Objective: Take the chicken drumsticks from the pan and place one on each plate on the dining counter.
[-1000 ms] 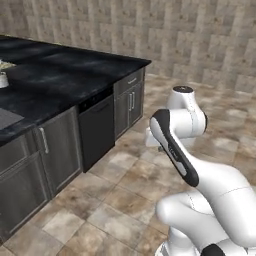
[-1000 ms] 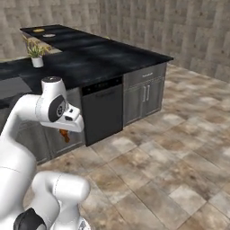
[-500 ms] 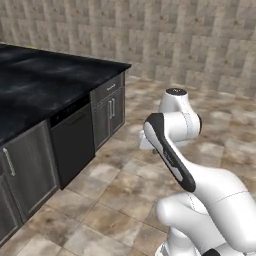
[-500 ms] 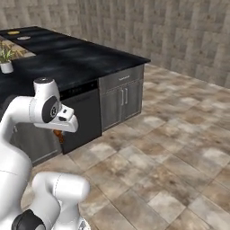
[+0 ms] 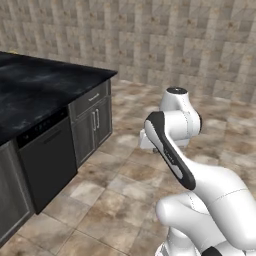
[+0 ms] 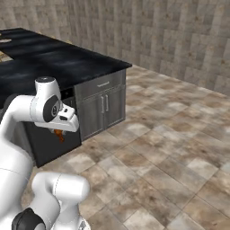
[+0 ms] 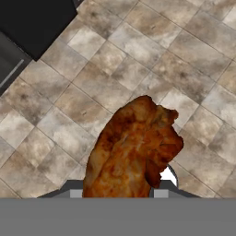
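My gripper (image 7: pixel 119 191) is shut on a chicken drumstick (image 7: pixel 133 147), an orange-brown piece that covers the fingertips in the hand view, with tiled floor beneath it. From the right base view the drumstick (image 6: pixel 59 135) hangs under the hand at the gripper (image 6: pixel 59 133), in front of the dark cabinets. A long black marble counter (image 6: pixel 63 60) runs along the left, and its corner (image 5: pixel 60 85) also appears from the left base view. A small pale flat shape (image 6: pixel 3 40) lies at the counter's far left; I cannot tell what it is. The pan is out of view.
Grey cabinet doors (image 5: pixel 95 125) and a black dishwasher front (image 5: pixel 47 162) stand under the counter. Brown tiled floor (image 6: pixel 170 148) stretches open to the right, up to a stone-tiled wall (image 5: pixel 165 40) at the back.
The whole scene has slid left in both base views, so the base has driven on along the counter. The arm keeps its pose with the drumstick in the gripper.
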Robot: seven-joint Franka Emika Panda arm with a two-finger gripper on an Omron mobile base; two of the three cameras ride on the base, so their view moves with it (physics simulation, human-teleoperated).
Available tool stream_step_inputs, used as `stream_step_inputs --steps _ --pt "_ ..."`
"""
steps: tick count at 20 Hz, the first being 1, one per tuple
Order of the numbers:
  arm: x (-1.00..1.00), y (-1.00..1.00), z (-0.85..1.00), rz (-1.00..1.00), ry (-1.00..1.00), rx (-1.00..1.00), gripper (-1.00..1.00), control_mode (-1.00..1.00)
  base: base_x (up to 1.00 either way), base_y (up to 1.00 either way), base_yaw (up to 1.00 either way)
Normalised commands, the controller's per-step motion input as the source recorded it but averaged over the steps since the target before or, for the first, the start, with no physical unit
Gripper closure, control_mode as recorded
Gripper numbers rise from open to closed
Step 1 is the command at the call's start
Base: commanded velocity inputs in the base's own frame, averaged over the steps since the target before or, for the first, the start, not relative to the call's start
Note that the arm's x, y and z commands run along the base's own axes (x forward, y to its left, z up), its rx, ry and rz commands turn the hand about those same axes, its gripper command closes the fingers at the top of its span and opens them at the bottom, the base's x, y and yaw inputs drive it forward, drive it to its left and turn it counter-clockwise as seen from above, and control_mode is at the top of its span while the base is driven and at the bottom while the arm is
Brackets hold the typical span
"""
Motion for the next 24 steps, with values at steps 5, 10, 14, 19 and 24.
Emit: stream_step_inputs --steps 5,10,14,19,24 --pt "0.0 0.0 0.0 0.0 0.0 0.0 1.0 1.0 0.85 -0.33 -0.01" --pt "0.0 0.0 0.0 0.0 0.0 0.0 1.0 1.0 0.92 -0.26 0.0" --pt "0.0 0.0 0.0 0.0 0.0 0.0 1.0 1.0 0.96 -0.22 0.0" --pt "0.0 0.0 0.0 0.0 0.0 0.0 1.0 1.0 0.96 -0.22 0.0" --pt "0.0 0.0 0.0 0.0 0.0 0.0 1.0 1.0 0.96 -0.22 0.0"
